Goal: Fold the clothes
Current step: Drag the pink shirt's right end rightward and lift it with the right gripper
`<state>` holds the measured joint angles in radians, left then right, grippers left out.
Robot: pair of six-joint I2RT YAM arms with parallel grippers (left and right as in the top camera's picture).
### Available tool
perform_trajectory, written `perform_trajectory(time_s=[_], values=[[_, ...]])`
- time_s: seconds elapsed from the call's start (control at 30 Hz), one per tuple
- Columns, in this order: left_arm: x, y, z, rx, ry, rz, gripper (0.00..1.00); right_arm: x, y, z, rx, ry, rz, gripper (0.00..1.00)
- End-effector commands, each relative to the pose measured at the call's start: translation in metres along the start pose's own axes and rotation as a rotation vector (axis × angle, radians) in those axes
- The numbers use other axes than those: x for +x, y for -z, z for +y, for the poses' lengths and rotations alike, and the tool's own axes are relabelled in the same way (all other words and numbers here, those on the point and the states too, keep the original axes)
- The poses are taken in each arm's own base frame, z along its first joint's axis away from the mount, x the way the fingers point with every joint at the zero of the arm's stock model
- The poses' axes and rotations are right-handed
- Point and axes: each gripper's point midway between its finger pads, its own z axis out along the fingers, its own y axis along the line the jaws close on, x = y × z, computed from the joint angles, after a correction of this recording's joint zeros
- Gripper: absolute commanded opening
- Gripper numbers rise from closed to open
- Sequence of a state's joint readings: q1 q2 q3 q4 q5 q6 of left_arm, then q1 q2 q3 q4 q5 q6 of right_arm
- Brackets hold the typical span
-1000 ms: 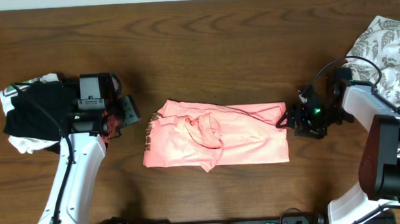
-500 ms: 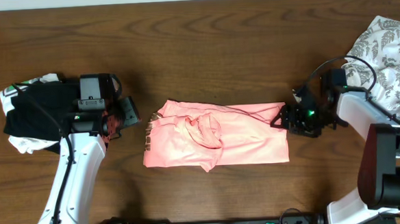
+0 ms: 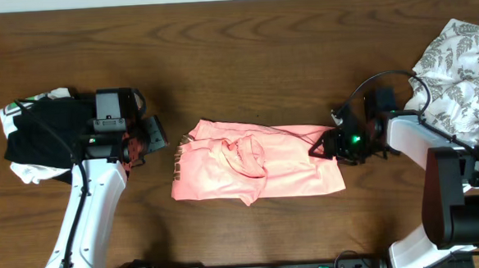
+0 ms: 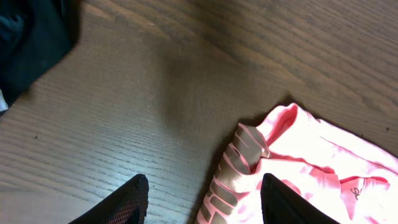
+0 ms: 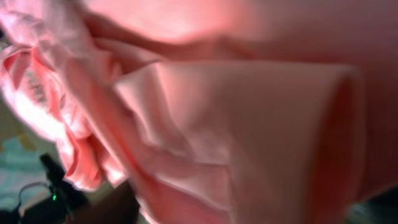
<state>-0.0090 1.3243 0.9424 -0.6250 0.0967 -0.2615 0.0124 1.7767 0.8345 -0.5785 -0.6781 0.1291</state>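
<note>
T-shirt [image 3: 258,167], salmon-pink and rumpled, lies at the middle of the table [image 3: 243,52], with the right gripper [image 3: 321,148] at its right edge, grip impossible to tell behind cloth, the left gripper [image 4: 202,186] parted and empty off its left hem, a leaf-print garment [image 3: 458,65] at the table's right end and a black-and-white bundle [image 3: 38,136] at its left end.

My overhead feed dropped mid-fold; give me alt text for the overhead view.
A salmon-pink T-shirt lies as a rumpled rectangle mid-way across the dark wooden table, with the right gripper at its right edge and the left gripper just off its left edge. A black-and-white fabric bundle sits far left, a white grey-leaf-print garment far right.
</note>
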Motion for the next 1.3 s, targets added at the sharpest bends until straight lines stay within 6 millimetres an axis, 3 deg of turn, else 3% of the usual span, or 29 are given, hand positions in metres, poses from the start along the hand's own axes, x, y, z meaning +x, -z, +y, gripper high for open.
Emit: perform_trajectory(time_s=[0.0,0.07,0.3,0.53,0.97,1.27], values=[[0.000,-0.001,0.004,-0.017,-0.002,0.006,0.58,0.038,-0.021,-0.054,0.222,-0.103,0.111,0.32],[0.000,-0.001,0.004,-0.017,-0.002,0.007,0.58,0.038,-0.021,-0.054,0.222,-0.106,0.110,0.21],[0.001,-0.001,0.004,-0.018,-0.001,0.010,0.58,0.035,-0.021,-0.054,0.221,-0.109,0.100,0.02],[0.003,-0.001,0.005,-0.020,-0.001,0.017,0.58,0.007,-0.008,-0.063,0.236,-0.135,0.012,0.01],[0.003,-0.001,0.005,-0.020,-0.001,0.018,0.58,-0.053,0.066,-0.079,0.374,-0.134,-0.091,0.01],[0.004,-0.001,0.005,-0.021,-0.001,0.021,0.58,-0.084,0.141,-0.102,0.525,-0.203,-0.189,0.01]])
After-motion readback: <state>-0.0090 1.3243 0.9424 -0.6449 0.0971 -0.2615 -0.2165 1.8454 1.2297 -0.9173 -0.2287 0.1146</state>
